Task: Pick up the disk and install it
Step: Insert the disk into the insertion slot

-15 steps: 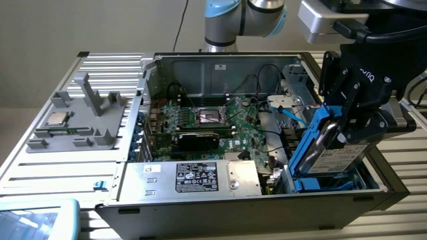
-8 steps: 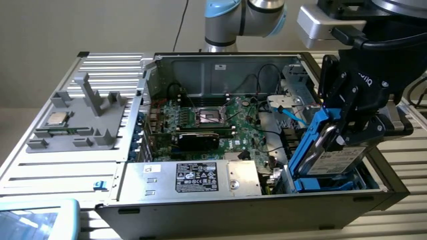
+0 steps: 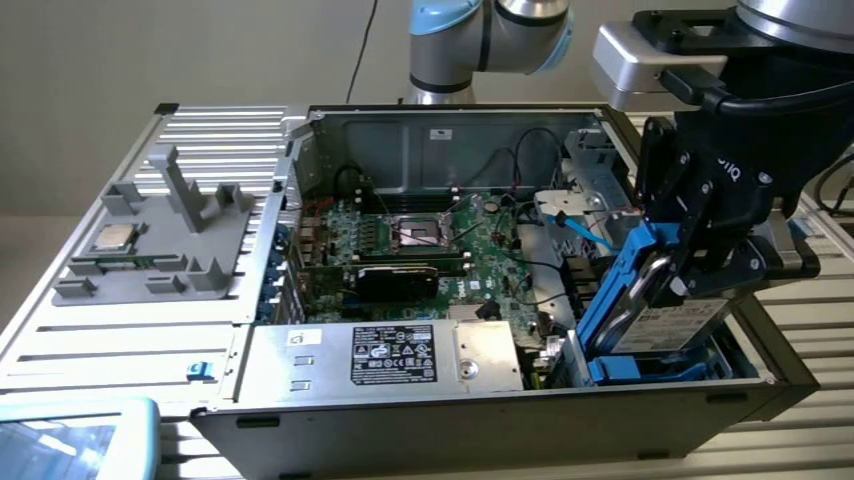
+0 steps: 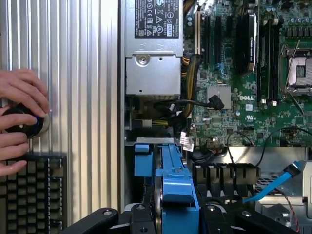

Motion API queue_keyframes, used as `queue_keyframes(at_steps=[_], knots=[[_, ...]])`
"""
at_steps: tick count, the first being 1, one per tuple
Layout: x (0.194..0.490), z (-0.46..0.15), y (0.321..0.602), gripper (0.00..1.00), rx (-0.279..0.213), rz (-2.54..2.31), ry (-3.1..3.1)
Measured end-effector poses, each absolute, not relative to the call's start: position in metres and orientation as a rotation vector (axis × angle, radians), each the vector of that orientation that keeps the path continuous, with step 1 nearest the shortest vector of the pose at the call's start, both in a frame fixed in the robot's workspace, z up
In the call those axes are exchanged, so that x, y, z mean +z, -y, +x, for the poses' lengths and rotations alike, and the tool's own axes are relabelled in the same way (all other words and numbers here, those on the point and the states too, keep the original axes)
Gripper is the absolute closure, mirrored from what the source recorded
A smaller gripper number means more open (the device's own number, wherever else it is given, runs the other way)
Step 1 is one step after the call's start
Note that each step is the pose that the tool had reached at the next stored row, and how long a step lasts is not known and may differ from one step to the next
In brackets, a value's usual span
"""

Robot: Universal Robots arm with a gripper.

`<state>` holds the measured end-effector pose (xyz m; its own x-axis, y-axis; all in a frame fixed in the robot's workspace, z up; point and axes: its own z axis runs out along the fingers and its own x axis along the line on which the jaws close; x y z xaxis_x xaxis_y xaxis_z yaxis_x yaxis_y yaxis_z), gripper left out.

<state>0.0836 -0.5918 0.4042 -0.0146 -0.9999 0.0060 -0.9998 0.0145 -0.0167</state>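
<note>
Pincer: my 2 black fingers are closed partway and pinching the disk, a flat rectangular silver-grey hard drive with a white printed label, framed by a blue plastic carrier. There is 1 finger on each side of the carrier.

Disk attitude: on edge and steeply tilted. Its lower end sits inside the open black computer case, at the corner on the exterior view's right. Its upper end stands above the rim.

Nearby:
- A thin blue flat cable runs just beside the carrier.
- The green motherboard lies on the case floor.
- The large silver power-supply box with a black label sits along the near wall, on the exterior view's left of the disk.

Well apart: 1 small square silver CPU chip rests on a grey plastic fixture.

Wrist view: a person's 2 hands rest on a round black knob, next to a black keyboard.
</note>
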Motion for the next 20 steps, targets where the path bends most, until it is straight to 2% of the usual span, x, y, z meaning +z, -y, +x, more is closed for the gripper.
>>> queue_keyframes(at_steps=[20], knots=[[0.4008,0.0838,0.5918,0.61,-0.025,-2.200,-2.232]])
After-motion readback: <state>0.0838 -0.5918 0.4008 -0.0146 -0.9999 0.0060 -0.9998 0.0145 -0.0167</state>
